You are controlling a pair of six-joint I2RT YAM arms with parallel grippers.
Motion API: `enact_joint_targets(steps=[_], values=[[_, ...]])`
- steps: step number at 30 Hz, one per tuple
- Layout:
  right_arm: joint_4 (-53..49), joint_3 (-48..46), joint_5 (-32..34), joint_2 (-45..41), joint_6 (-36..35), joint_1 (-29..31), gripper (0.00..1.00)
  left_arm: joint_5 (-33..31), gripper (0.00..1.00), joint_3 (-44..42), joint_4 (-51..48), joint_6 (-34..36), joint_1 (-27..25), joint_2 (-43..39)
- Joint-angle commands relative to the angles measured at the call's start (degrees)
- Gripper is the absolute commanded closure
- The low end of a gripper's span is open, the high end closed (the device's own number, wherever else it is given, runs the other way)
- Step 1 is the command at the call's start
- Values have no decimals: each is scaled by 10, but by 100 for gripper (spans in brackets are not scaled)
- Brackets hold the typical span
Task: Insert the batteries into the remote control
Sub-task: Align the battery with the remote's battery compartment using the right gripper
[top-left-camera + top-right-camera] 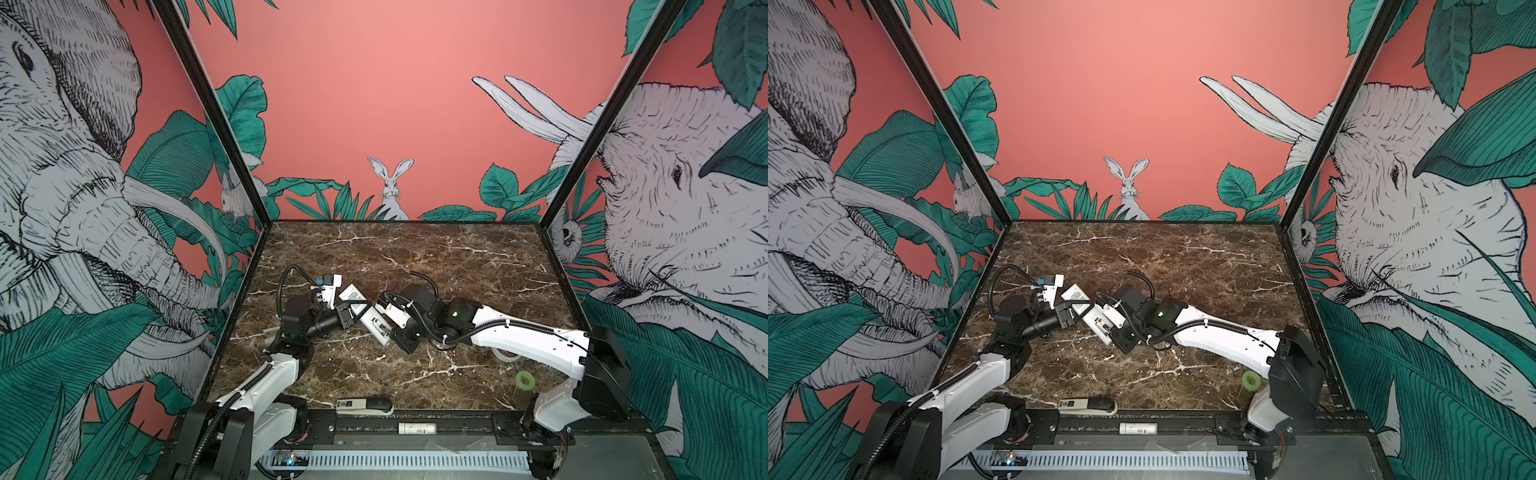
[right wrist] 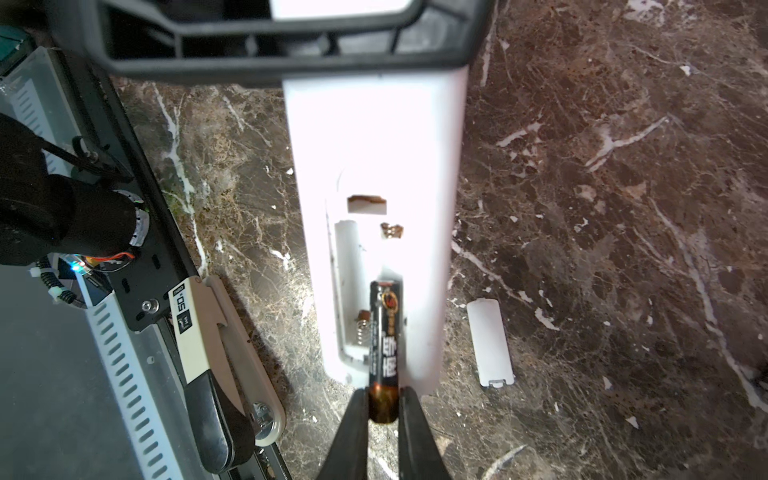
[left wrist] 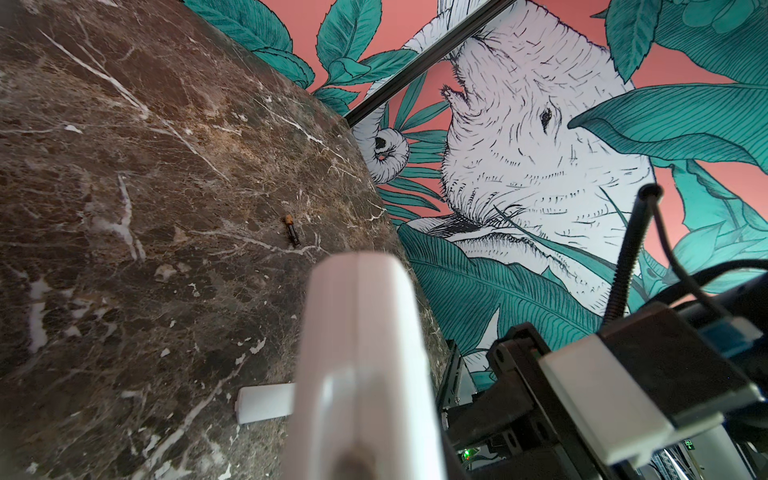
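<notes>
Battery (image 2: 384,332) in R claw (image 2: 384,392), tip at bay (image 2: 349,257); remote (image 2: 374,145) tight in L claw (image 1: 347,316).

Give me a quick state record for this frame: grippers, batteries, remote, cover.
left gripper: shut on remote control
right gripper: shut on held battery
held battery: angled over the open compartment, not seated
compartment: one bay empty, spring visible
loose battery: lying on the marble
cover: off, on the marble beside the remote control
</notes>
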Motion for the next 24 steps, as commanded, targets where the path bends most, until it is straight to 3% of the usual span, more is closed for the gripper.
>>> enact_joint_targets(steps=[1,16,24], values=[[-19,19,19,10,7,3,84,12,100,-1,27,-9,4,-3],[-20,42,2,19,0,5,77,11,100,1,27,-18,15,10],[-25,60,3,43,-7,6,83,16,100,1,45,-34,23,17]])
